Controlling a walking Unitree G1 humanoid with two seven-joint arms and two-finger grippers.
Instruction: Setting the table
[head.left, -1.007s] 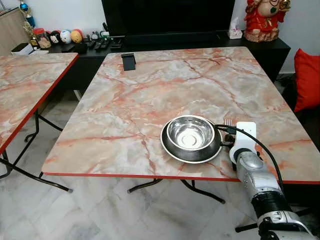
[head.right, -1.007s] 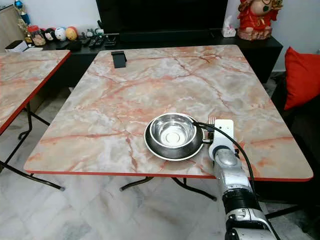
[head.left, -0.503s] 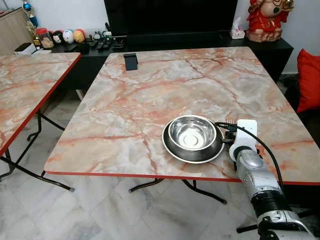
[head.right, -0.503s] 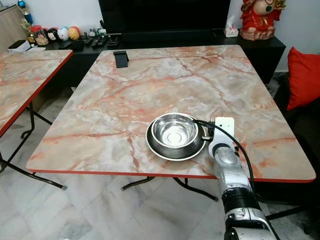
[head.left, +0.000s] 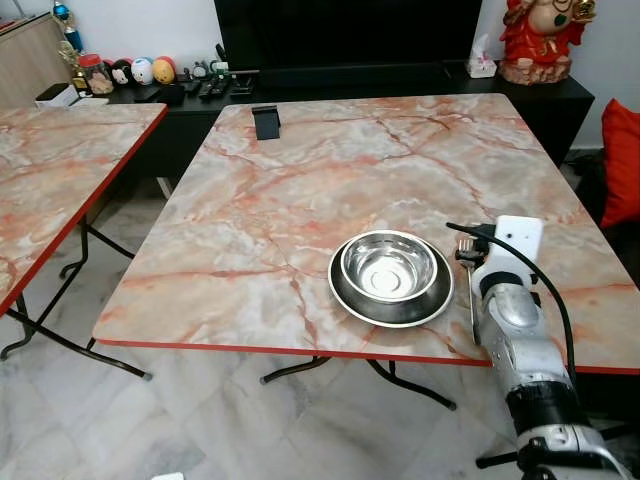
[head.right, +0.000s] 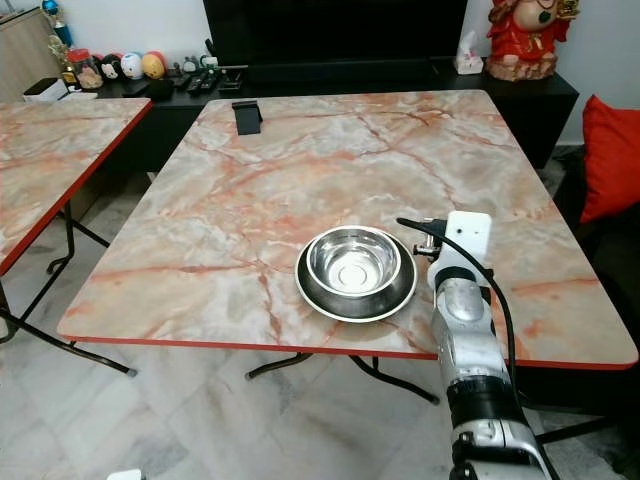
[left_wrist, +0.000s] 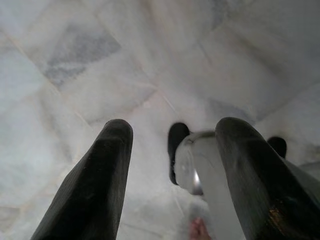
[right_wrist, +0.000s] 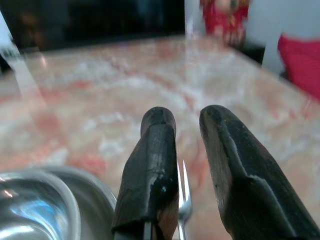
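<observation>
The right claw (right_wrist: 187, 165) is hovering low over the near right part of the worktop (head.left: 330, 170), its two black fingers (right_wrist: 152, 165) spread a little with a gap between them and pinching nothing. A fork (head.left: 468, 290) is lying flat on the worktop just under and between those fingers, tines pointing to the far side and handle running back toward the near edge. Just to the left of the fork a steel bowl (head.left: 388, 268) is sitting inside a dark-rimmed plate (head.left: 345, 290); fork and plate are lying close together but not touching, as far as I can tell.

The left claw (left_wrist: 172, 180) is hanging idle over the pale marble floor (left_wrist: 75, 60), fingers spread apart and empty.

Farther out, a small black stand (head.left: 265, 121) is standing near the far left edge of the worktop, and a second marble-patterned table (head.left: 50, 170) is standing to the left.

The fork is probably light, stiff and slippery steel, lying too flat to get under easily. A pinch across the narrow handle near its middle looks best, since the tines would be giving a poor hold. The bowl is likely sitting loose in the plate, so a nudge could be making it slide or ring.
</observation>
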